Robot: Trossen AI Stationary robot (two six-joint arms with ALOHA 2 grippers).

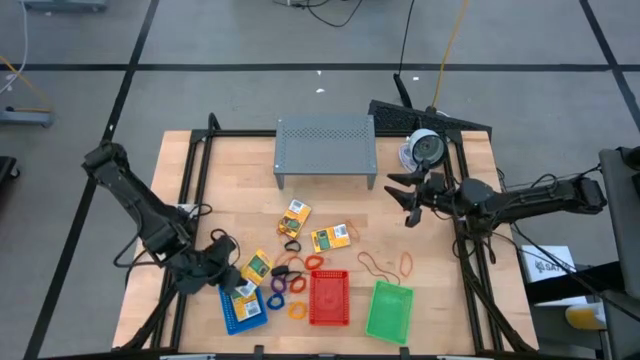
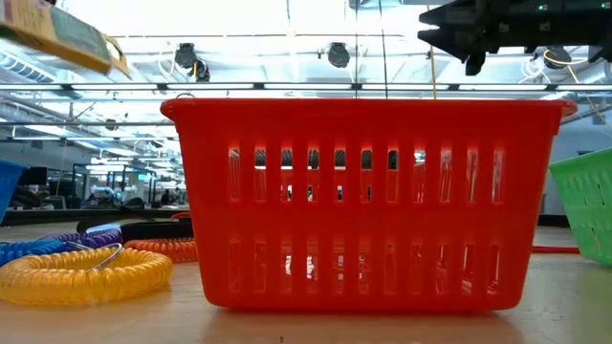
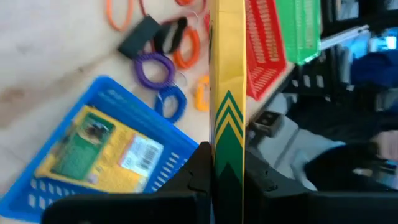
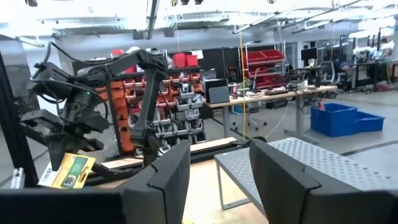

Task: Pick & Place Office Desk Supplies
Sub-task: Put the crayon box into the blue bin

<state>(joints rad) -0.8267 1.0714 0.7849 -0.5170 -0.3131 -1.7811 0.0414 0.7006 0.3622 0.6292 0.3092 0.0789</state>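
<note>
The left gripper [image 1: 232, 280] hangs above the blue tray [image 1: 243, 308] at the table's front left, its jaws pinching a yellow-and-green crayon box [image 3: 227, 106] by its thin edge. A second crayon box [image 3: 102, 149] lies flat inside the blue tray. Just beside that tray sit small coiled rings [image 1: 283, 291] in purple, blue and orange, with a small dark piece [image 3: 139, 35] among them. The red tray [image 1: 329, 297] stands next to the rings, and the green tray [image 1: 389, 311] is further right along the front edge. Two more crayon boxes [image 1: 294, 217] lie loose at mid-table, and thin reddish rubber bands [image 1: 378, 266] lie near the green tray. The right gripper [image 1: 408, 198] hovers well above the table at the right side, jaws spread and holding nothing, near the grey shelf [image 1: 325, 148] at the back. From table height, the red tray fills the middle of the picture, with a yellow ring [image 2: 81, 275] in front of the purple and orange ones.
</note>
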